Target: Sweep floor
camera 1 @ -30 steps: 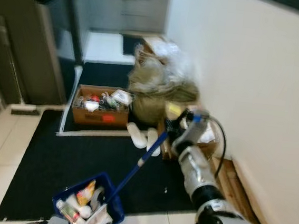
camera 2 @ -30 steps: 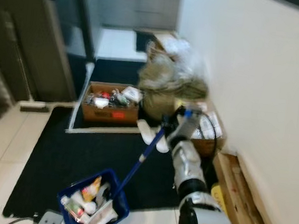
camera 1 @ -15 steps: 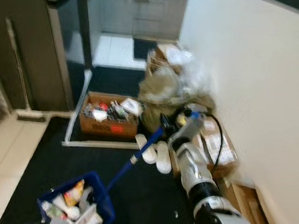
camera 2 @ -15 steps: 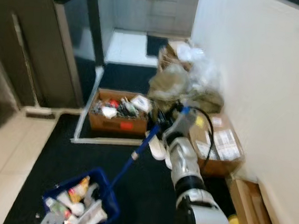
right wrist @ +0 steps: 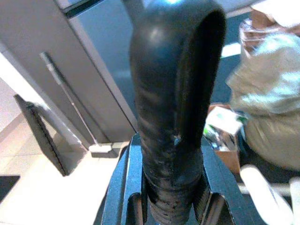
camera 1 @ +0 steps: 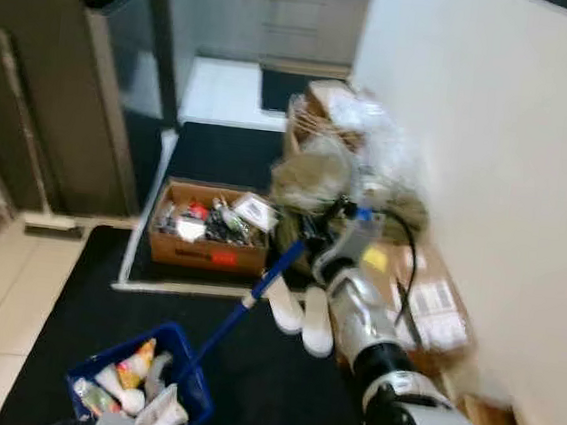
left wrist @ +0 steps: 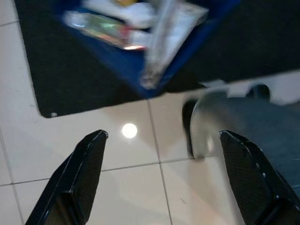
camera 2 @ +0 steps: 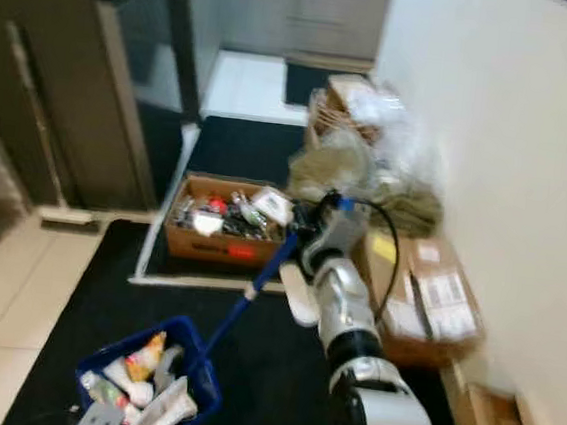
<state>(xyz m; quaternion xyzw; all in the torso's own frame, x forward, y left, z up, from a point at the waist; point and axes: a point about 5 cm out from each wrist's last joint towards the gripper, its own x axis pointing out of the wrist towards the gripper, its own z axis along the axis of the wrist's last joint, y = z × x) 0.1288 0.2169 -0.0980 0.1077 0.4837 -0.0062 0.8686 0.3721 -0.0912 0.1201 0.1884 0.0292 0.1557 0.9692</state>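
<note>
Right gripper (camera 1: 313, 238): fingers clamped around the black top grip of the broom handle (camera 1: 255, 298), blue shaft slanting down from it toward the blue basket (camera 1: 182, 348) of bottles on the black mat (camera 1: 86, 284). Beyond the gripper: cardboard box (camera 1: 206, 255) of clutter, white slippers (camera 1: 304, 315). Left gripper (left wrist: 164, 183): fingers spread wide, holding nothing, above pale floor tiles (left wrist: 93, 164) at the mat's edge.

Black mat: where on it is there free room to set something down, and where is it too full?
The black mat is bare between the cardboard box and the blue bin, left of the broom handle held by the right gripper. Bare again beyond the box. Crowded along the wall: bags, slippers, flat boxes.
</note>
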